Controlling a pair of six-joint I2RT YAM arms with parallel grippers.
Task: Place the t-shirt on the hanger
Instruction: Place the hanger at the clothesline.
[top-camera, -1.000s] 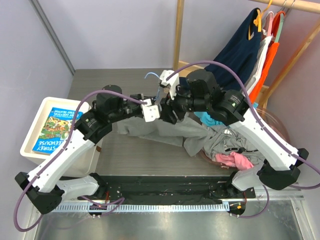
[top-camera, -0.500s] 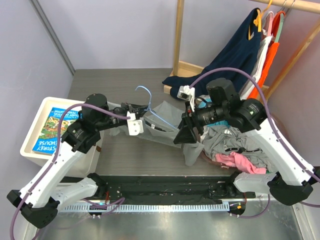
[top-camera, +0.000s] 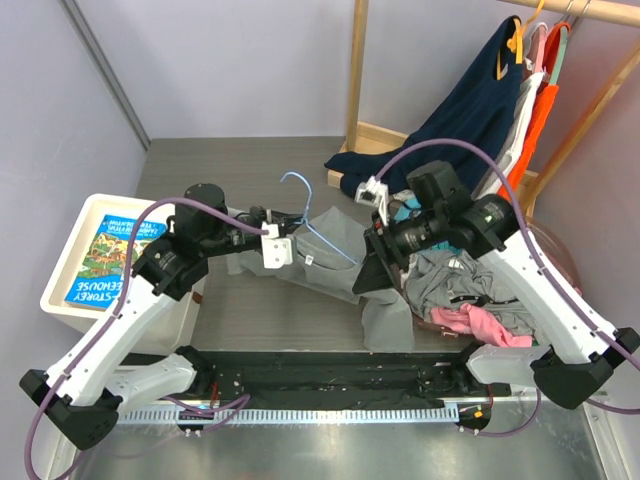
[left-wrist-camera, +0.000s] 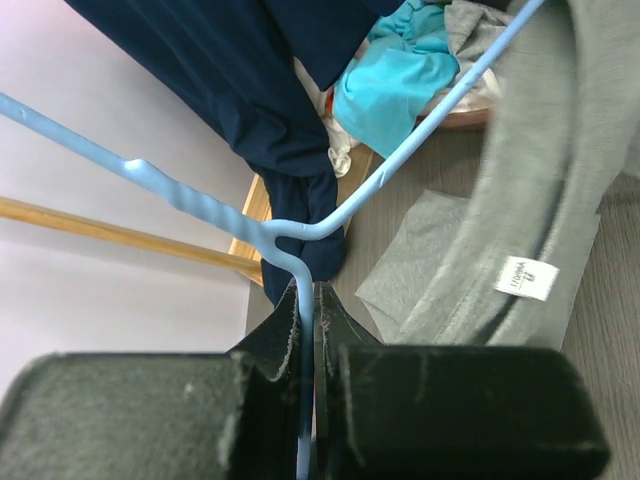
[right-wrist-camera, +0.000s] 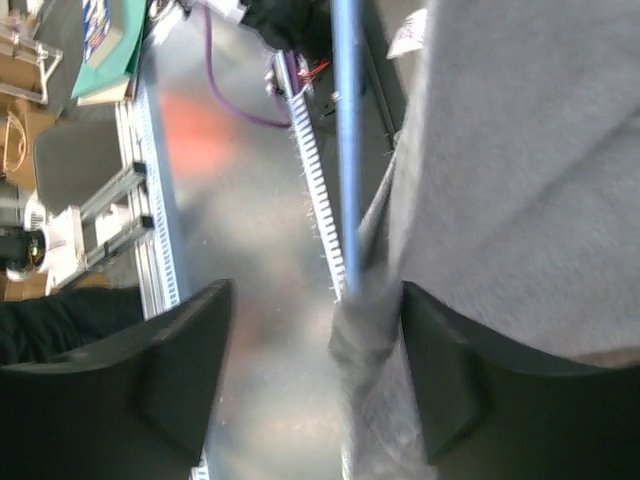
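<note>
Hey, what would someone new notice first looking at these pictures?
A pale-blue hanger, clamped at its neck by the left hand, juts over mid-table, a grey t-shirt bunched around one end. The right hand stands open at the shirt's edge. A navy garment hangs at the back right.

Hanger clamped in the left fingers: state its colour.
Pale blue hanger, clearest in the left wrist view.

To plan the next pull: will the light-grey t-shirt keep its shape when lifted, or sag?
Probably floppy: the t-shirt drapes over the hanger in soft folds. Likely light, since the thin hanger's wire looks straight under it. It may slide along that smooth wire.
</note>
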